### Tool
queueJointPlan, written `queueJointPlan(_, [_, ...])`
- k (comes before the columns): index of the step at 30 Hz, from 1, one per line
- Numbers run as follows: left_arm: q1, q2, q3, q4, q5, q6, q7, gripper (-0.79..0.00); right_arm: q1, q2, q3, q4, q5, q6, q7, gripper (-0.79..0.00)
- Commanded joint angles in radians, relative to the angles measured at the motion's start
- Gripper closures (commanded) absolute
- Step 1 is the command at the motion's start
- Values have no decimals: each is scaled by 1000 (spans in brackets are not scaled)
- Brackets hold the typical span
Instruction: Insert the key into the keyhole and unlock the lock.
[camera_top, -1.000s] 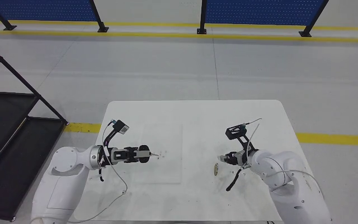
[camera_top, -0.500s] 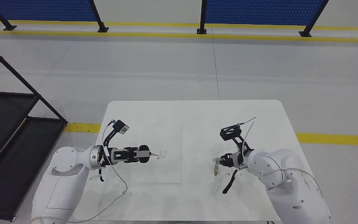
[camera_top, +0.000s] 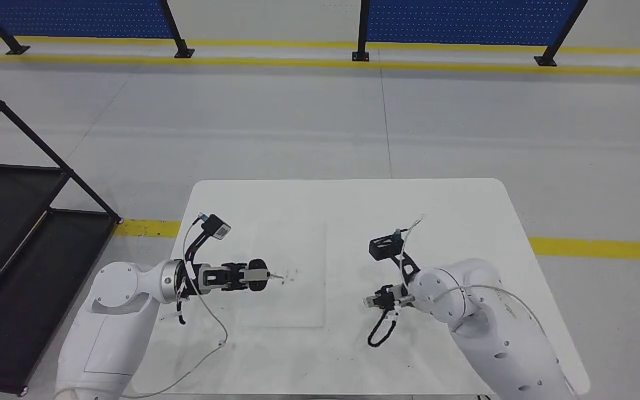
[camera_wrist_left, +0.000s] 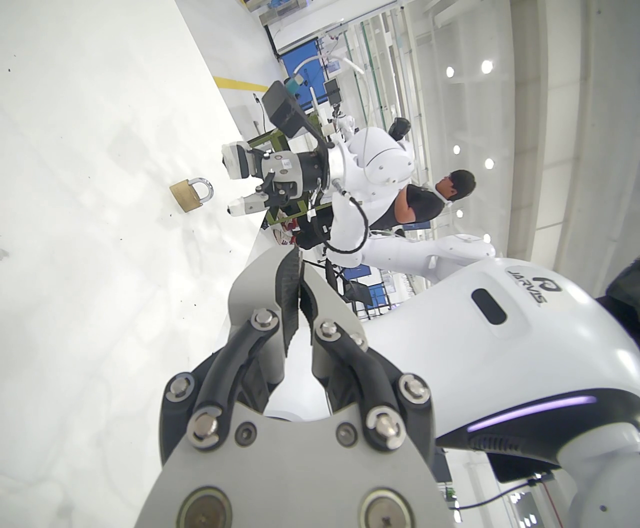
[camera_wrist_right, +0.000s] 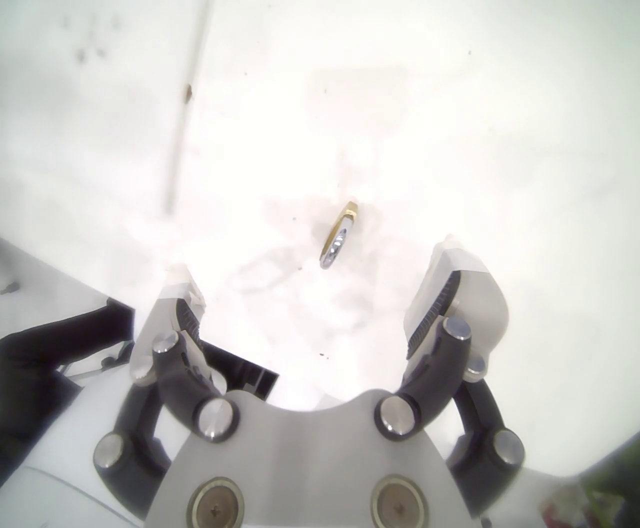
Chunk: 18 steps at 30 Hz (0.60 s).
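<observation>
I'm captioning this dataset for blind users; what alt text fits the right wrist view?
The right claw is open above the white table, its two fingers spread wide. A brass padlock lies on the table just ahead, in line with the gap between them, untouched and seen edge-on.

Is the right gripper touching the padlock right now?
Apart. The right wrist view shows bare table between the padlock and the open right gripper.

Overhead view down onto table (camera_top: 350, 210), wrist views close, both facing padlock (camera_wrist_left: 189, 195)
</observation>
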Motion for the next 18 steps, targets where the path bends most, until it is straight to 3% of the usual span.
queueJointPlan(1, [0, 0, 0, 0, 0, 0, 0, 0, 0, 6, -8, 5, -6, -1, 0, -785])
queueJointPlan(18, [0, 0, 0, 0, 0, 0, 0, 0, 26, 4, -80, 50, -43, -1, 0, -785])
